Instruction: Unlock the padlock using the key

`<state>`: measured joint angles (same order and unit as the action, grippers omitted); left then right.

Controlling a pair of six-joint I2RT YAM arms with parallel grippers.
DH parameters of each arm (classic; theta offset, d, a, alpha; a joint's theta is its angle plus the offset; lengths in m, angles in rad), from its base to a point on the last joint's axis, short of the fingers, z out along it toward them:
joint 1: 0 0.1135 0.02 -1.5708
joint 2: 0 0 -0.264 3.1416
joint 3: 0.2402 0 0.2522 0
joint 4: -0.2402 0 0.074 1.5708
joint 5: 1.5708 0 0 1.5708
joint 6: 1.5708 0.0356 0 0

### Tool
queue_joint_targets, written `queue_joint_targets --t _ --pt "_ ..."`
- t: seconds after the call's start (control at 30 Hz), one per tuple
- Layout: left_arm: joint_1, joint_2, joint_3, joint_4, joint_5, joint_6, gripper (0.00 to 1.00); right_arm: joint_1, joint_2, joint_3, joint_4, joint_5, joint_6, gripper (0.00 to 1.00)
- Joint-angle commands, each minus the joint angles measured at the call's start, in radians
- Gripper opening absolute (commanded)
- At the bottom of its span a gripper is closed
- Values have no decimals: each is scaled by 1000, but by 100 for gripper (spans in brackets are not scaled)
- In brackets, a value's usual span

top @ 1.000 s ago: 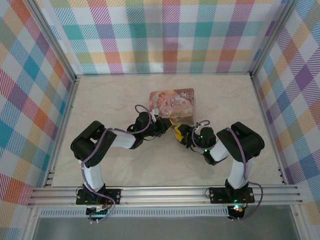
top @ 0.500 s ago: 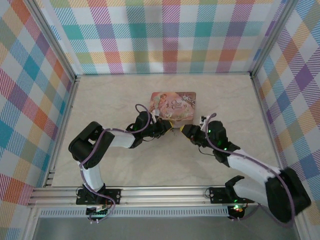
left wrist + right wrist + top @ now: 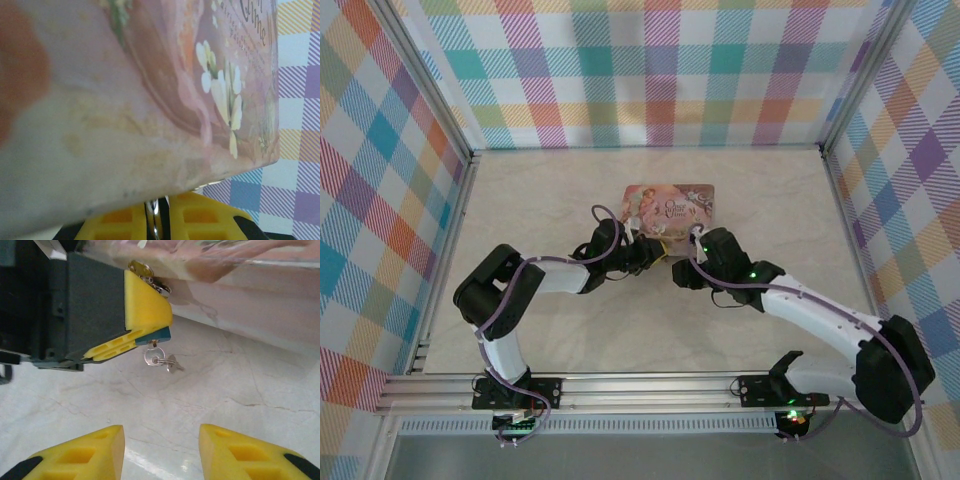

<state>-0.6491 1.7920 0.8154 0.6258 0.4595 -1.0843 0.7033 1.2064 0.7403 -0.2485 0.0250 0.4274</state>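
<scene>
While the top view shows our left tool (image 3: 655,252) at the near edge of the pink tin (image 3: 670,208) on the table (image 3: 540,200), our right tool (image 3: 682,270) sits just beside it; from the left wrist, a metal loop (image 3: 154,220) shows between our yellow fingers (image 3: 210,220); from the right wrist, our left tool clamps the bluish padlock (image 3: 155,335), the key (image 3: 173,363) dangling on a ring (image 3: 151,356) beneath, and our right tool gapes empty; we judge the reach for the key underway; next, a fine pinch on it.

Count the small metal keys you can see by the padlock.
1: a small silvery metal key on a ring, just below the dark bluish padlock by the pink tin. Another could be hidden in the keyhole.
</scene>
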Motion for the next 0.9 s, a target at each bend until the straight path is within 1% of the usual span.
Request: queue_joint_targets --t 0.0,0.37,0.63,0.8,0.87 --pt "5 -53 31 25 53 -25 0 22 49 63 -17 62 -115 44" --pt "5 -56 35 25 65 -32 0 37 222 161 -6 84 -194 43" --pt "5 -57 32 36 67 -39 0 47 284 203 -18 91 -218 42" --pt "5 -52 29 45 70 -46 0 48 298 214 -20 95 -227 37" --pt "5 -52 31 50 72 -48 0 50 310 226 -29 98 -237 36"
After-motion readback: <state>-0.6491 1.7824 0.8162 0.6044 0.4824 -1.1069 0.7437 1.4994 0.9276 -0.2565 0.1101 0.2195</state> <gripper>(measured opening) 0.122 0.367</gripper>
